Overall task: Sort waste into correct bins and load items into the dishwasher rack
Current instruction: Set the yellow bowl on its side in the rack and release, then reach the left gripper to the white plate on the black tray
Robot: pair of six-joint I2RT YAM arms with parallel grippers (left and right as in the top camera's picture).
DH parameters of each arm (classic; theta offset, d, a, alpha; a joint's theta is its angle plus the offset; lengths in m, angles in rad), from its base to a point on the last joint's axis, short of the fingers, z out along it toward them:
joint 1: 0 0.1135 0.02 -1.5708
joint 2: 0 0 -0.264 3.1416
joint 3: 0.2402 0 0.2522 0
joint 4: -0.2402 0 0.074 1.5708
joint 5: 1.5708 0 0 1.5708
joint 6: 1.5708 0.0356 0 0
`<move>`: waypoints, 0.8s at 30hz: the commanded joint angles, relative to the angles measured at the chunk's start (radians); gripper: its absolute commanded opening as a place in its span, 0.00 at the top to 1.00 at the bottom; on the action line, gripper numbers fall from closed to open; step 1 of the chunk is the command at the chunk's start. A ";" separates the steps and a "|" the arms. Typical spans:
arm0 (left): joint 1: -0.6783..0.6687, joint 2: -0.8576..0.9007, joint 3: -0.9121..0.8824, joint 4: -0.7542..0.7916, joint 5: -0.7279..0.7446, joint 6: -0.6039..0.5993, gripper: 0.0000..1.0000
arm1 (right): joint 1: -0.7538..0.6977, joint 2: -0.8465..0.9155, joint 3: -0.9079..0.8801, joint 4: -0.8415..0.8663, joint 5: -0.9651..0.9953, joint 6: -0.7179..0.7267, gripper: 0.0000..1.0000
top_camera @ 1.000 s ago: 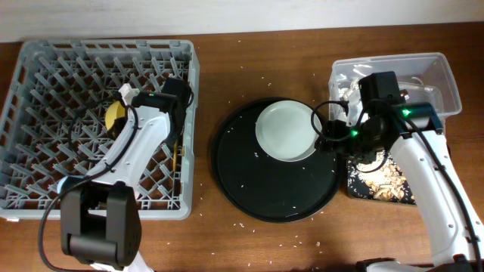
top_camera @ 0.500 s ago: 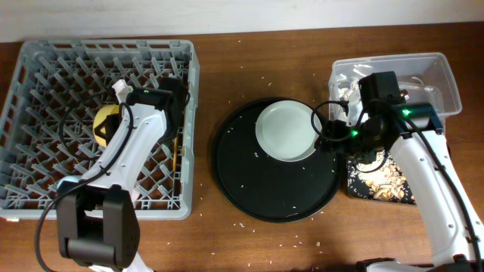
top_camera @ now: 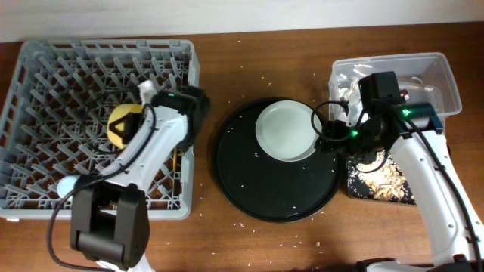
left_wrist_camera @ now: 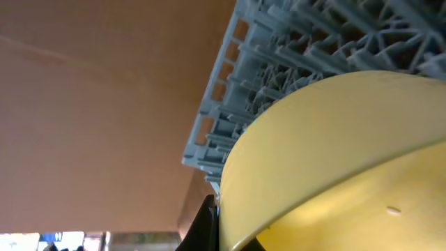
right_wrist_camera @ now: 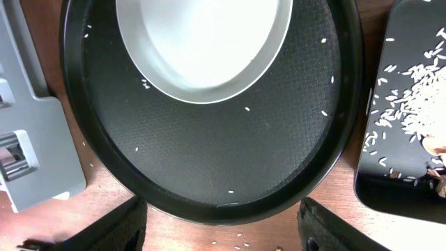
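Observation:
My left gripper [top_camera: 141, 113] is shut on the rim of the yellow bowl [top_camera: 122, 126] and holds it tilted over the pegs of the grey dishwasher rack [top_camera: 45, 68]. In the left wrist view the bowl [left_wrist_camera: 334, 160] fills the lower right, with a dark finger [left_wrist_camera: 212, 224] pressed on its rim. My right gripper [top_camera: 331, 137] is open and empty over the right edge of the round black tray, beside the pale plate [top_camera: 286, 130]. The right wrist view shows its fingers [right_wrist_camera: 223, 233] spread below the plate [right_wrist_camera: 202, 42]. Wooden chopsticks [top_camera: 179, 157] lie in the rack.
The large round black tray [top_camera: 265, 189] holds the plate and scattered white crumbs. The clear tub [top_camera: 431, 72] holds a silvery scrap [top_camera: 351, 92]. The small black tray [top_camera: 361, 189] holds tan food bits. A pale blue cup [top_camera: 66, 183] sits low in the rack.
My left arm has risen and turned a little over the rack and the yellow bowl has moved up with it. The right arm has not moved.

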 commanded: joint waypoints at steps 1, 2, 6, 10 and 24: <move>0.010 0.011 0.005 -0.003 -0.055 0.008 1.00 | -0.002 -0.014 0.013 -0.002 -0.005 -0.008 0.30; 0.028 0.017 0.005 -0.004 -0.037 0.007 1.00 | -0.002 -0.014 0.013 -0.001 -0.005 -0.008 0.30; 0.079 0.045 0.004 0.001 -0.012 0.007 1.00 | -0.002 -0.014 0.013 -0.001 -0.005 -0.008 0.30; 0.085 0.051 0.003 0.023 0.088 0.007 1.00 | -0.002 -0.014 0.013 0.003 -0.005 -0.008 0.29; 0.086 0.058 0.003 -0.021 0.293 0.008 0.67 | -0.002 -0.014 0.013 0.002 -0.005 -0.008 0.29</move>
